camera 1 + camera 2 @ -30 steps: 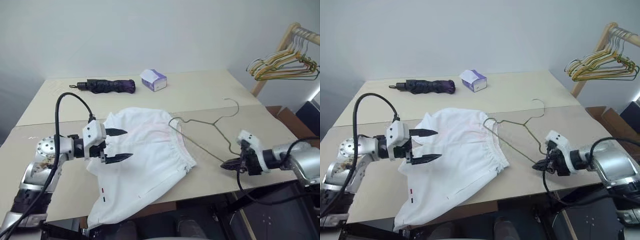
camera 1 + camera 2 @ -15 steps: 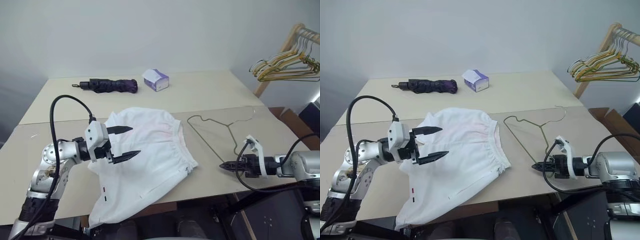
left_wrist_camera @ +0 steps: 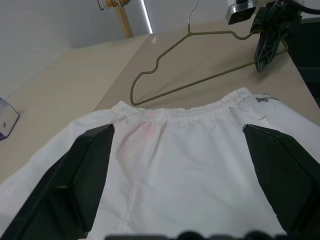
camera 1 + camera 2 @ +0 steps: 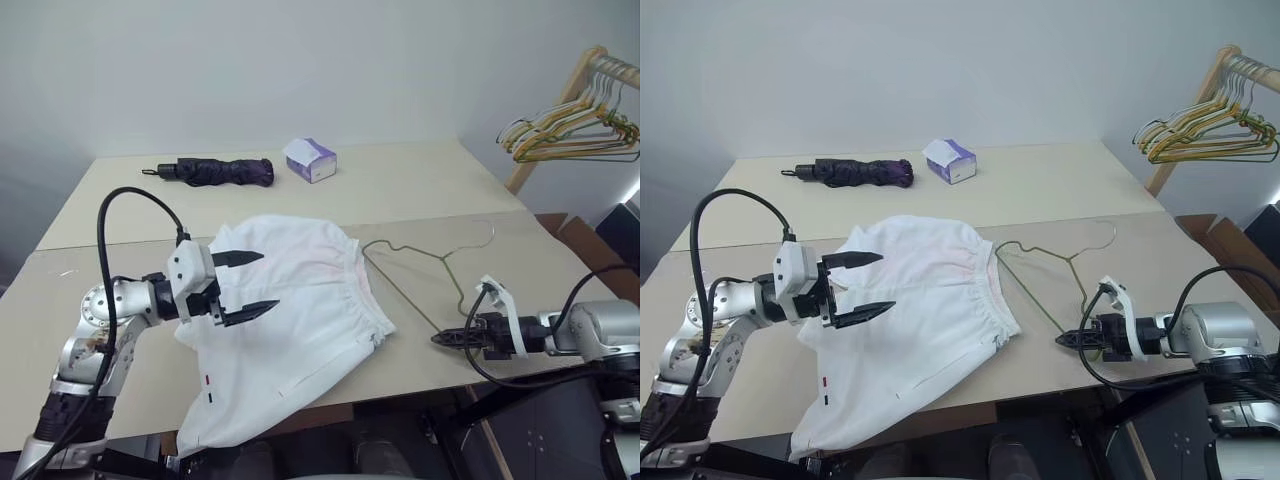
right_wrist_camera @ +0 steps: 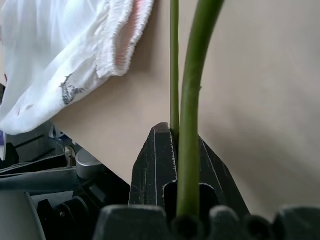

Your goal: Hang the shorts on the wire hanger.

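From the head cameras: the shorts [image 4: 290,320] lie spread on the table [image 4: 420,185], one leg drooping over the near edge. The left gripper [image 4: 243,285] hovers over them, jaws wide apart and holding nothing. Off to the right, the right gripper [image 4: 445,339] pinches the near corner of the wire hanger [image 4: 425,270], which lies just beside the waistband, hook pointing away.

Left wrist view: both black fingers [image 3: 82,172] spread wide over white cloth, the gathered waistband ahead, the hanger beyond it with one end near the elastic.

Right wrist view: the jaws are clamped on the thin wire, two strands running up from the fingertips [image 5: 160,150].

The risks, as I judge them: that pinch on bare wire is narrow, so the hanger could twist or slip when pushed into the waistband. And the overhanging leg could drag the shorts off the table.
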